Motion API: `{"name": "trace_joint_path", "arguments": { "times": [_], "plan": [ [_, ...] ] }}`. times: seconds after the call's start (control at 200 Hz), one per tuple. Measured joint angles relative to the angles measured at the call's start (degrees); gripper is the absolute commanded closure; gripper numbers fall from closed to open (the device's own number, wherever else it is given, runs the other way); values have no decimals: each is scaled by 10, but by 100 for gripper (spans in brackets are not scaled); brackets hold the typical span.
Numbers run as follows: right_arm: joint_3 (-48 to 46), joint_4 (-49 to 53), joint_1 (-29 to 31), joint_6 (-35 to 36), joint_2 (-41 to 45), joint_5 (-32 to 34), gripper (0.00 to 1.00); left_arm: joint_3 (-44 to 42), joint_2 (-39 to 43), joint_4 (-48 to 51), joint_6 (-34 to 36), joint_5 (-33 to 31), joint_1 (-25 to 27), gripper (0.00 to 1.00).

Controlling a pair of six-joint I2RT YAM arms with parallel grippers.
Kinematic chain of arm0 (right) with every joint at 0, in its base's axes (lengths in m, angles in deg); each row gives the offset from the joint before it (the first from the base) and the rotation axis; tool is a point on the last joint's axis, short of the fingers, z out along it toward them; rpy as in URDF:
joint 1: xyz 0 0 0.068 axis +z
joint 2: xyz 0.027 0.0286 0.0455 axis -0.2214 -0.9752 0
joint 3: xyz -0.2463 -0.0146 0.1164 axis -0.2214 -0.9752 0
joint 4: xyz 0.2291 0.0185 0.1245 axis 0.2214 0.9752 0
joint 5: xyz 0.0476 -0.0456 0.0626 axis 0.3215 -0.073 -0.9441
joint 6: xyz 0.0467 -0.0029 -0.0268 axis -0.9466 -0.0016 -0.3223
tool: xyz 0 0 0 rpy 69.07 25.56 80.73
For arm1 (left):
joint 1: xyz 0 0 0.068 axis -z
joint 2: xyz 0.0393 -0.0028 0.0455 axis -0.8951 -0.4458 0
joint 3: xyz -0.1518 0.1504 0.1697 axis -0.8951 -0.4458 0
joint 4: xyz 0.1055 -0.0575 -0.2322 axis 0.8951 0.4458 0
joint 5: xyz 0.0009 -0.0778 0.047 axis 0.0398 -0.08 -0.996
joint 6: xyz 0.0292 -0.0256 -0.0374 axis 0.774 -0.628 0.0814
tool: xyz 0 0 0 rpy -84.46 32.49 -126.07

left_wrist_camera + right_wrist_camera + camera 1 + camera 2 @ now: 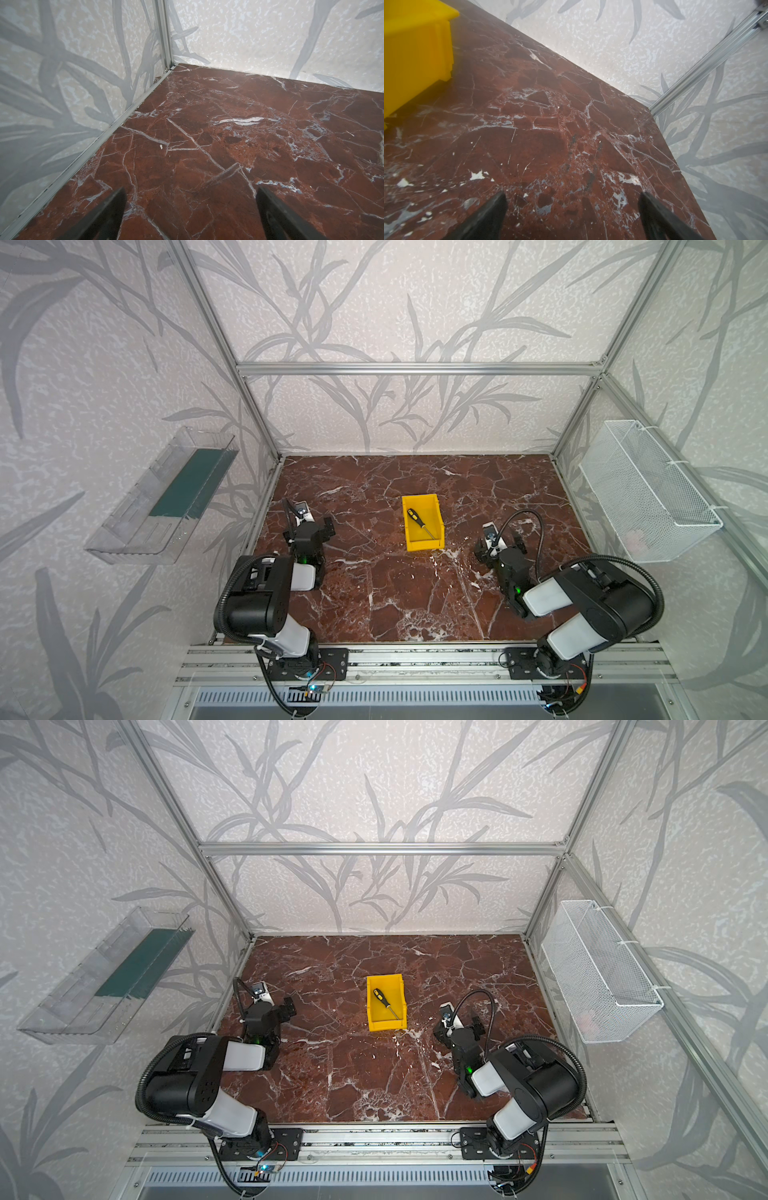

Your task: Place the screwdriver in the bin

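Note:
The screwdriver [420,523], black-and-yellow handled with a thin metal shaft, lies slantwise inside the yellow bin [424,546] near the middle of the red marble table; both top views show it [386,1003] in the bin [386,1026]. My left gripper [309,526] sits low, left of the bin and well apart from it. It is open over bare marble in the left wrist view [191,190]. My right gripper [498,542] sits right of the bin, open and empty [572,194]. The right wrist view shows the bin's outer wall [415,52] to one side.
A clear plastic tray [166,497] hangs on the left wall. A white wire mesh basket [648,493] hangs on the right wall. Aluminium frame posts and patterned walls close in the marble tabletop [415,597] on three sides.

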Motion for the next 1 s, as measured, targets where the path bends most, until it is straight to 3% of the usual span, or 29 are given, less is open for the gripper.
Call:
{"name": "trace_joint_path", "arguments": {
  "times": [0.595, 0.705, 0.81, 0.885, 1.0],
  "plan": [
    [9, -57, -34, 2, -5, -3, 1, 0, 0, 0, 0, 0, 0, 1],
    [24, -36, -106, -37, -6, -75, 1, 0, 0, 0, 0, 0, 0, 1],
    [103, 96, -182, -85, -2, -135, 1, 0, 0, 0, 0, 0, 0, 1],
    [150, 175, -199, -113, 16, -166, 1, 0, 0, 0, 0, 0, 0, 1],
    [148, 176, -200, -128, 20, -196, 1, 0, 0, 0, 0, 0, 0, 1]
  ]
}}
